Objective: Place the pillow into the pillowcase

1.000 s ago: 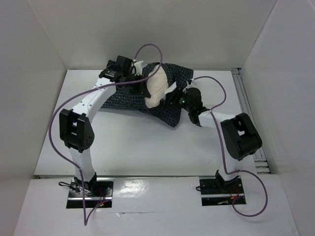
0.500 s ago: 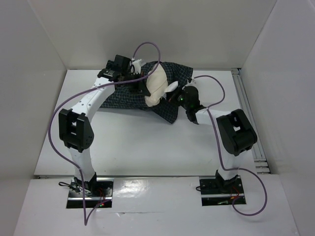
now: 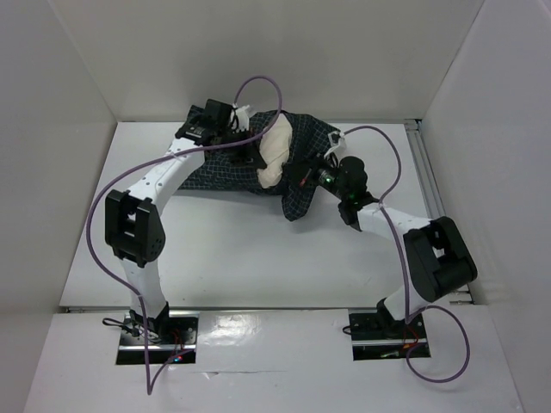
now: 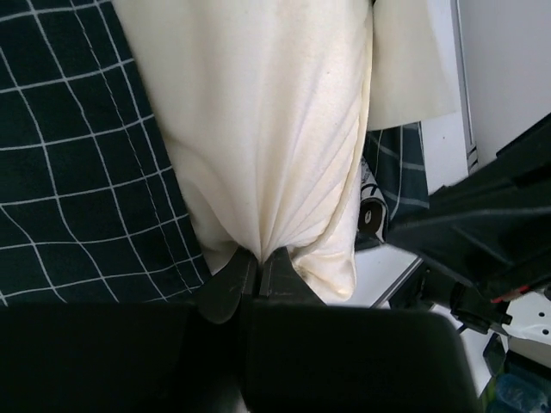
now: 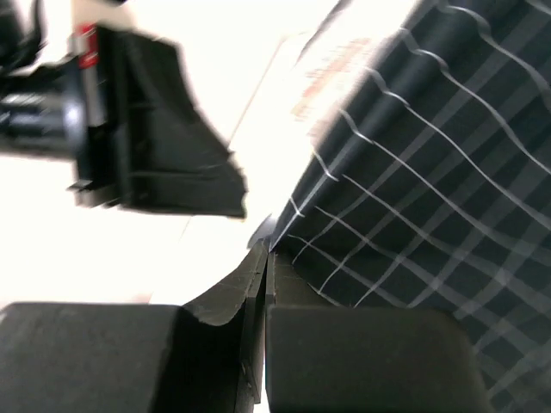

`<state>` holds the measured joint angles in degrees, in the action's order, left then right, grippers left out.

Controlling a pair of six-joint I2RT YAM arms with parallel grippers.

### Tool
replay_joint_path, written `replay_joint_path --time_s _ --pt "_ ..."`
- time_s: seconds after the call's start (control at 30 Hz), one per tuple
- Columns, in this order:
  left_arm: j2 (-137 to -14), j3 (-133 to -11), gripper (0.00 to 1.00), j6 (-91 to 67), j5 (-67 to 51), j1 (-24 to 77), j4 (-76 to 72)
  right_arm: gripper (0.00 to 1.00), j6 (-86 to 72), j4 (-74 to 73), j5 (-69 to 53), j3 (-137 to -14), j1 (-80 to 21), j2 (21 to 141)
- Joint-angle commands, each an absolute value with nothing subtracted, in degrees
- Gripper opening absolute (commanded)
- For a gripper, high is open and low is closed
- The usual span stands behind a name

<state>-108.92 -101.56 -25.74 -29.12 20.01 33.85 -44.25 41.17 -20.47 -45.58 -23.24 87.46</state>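
Both of my grippers are clamped tight. My left gripper pinches a gathered fold of the pillow, the cream cloth fanning out from the jaws. My right gripper is closed on the edge of the pillowcase, checked fabric running away from the tips.

Moving outward, the pillow sits at the far middle of the table, with dark check on its far side and both flanks. A pale patch is bare between my two wrists, so I'd call this partway. The pillow seems started into the mouth, but I can't tell how deep it sits. Most of the pillow is already covered.

Against a second ago, my right elbow has swung out toward the near right. The checked flap on that side now covers more of the pillow. My left arm has barely shifted.
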Motion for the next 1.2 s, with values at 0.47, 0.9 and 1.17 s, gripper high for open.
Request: replay_joint_path --time_s 0.47,0.9,1.17 --pt "-119.7 -98.4 0.0 -31.7 -27.3 22.7 21.1 0.0 -58.4 71.4 -44.7 -52.6 -34.3 94.9" --pt "-111.2 -97.8 0.14 -32.9 -36.4 18.6 23.3 0.02 -24.8 11.0 -19.6 -44.0 -29.0 72.8" --pt "-109.8 -102.3 0.49 -35.6 -50.6 15.1 22.5 0.51 -23.8 -9.2 -4.1 -52.5 -26.7 74.8"
